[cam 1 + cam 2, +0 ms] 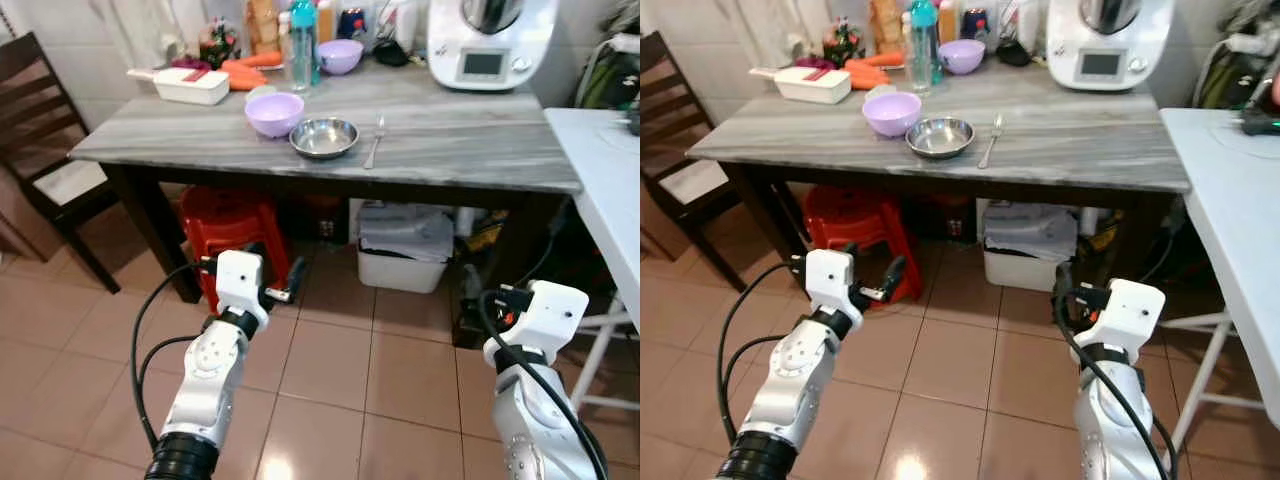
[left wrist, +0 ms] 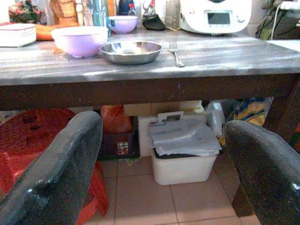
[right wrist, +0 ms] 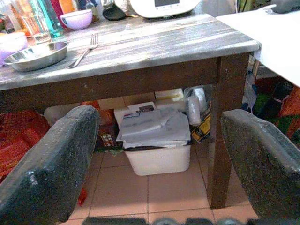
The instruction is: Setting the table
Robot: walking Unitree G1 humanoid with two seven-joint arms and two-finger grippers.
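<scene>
— What is on the table (image 1: 470,140)?

— A steel bowl (image 1: 324,137) sits near the front edge, touching a lilac bowl (image 1: 274,113) on its left; a fork (image 1: 374,140) lies just beside it on the right. Behind stand a bottle (image 1: 302,45), a second lilac bowl (image 1: 340,56), carrots (image 1: 245,70), a white container (image 1: 190,85) and a white kitchen machine (image 1: 487,42).

— And the grippers?

— The left gripper (image 2: 164,164) and right gripper (image 3: 159,159) are held a little above table height, short of the table, fingers spread wide, holding nothing. Under the table are a red stool (image 1: 228,225) and a white bin (image 1: 405,250).
</scene>
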